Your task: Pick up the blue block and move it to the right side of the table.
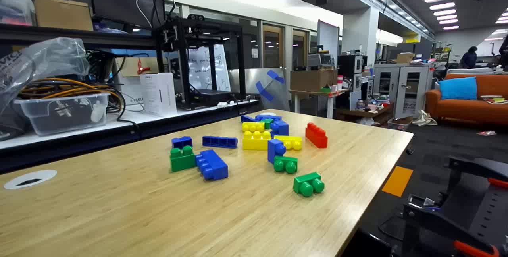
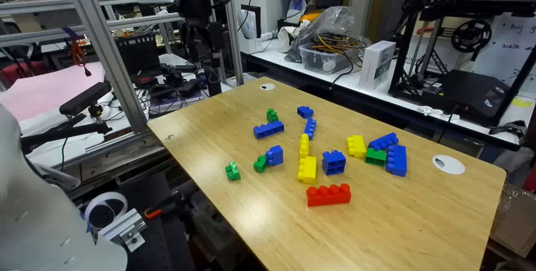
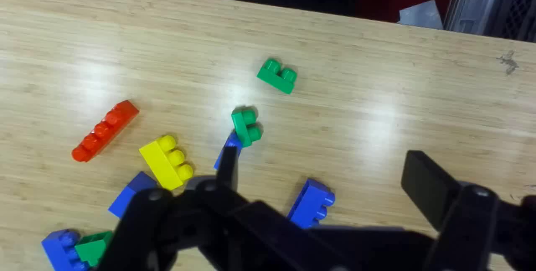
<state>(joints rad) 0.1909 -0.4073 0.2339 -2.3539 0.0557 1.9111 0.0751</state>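
Note:
Several small blue bricks lie on the wood-topped table (image 1: 119, 213); I cannot tell which is the blue block. One blue brick (image 1: 274, 150) stands against a green brick (image 1: 285, 165); it also shows in an exterior view (image 2: 275, 155) and partly behind a finger in the wrist view (image 3: 233, 140). A blocky blue brick (image 2: 333, 163) sits beside the yellow bricks. Another small blue brick (image 2: 305, 112) lies farther back. My gripper (image 3: 324, 170) is open and empty above the table, its fingers well above the bricks. An exterior view shows the gripper.
A red brick (image 2: 328, 195), yellow bricks (image 2: 307, 169) and a long dark-blue bar (image 1: 220, 142) lie around them. A separate green brick (image 3: 277, 76) lies nearer the table edge. A cluttered bench (image 1: 135, 124) runs along one side. The white arm (image 2: 37, 204) stands at the frame edge.

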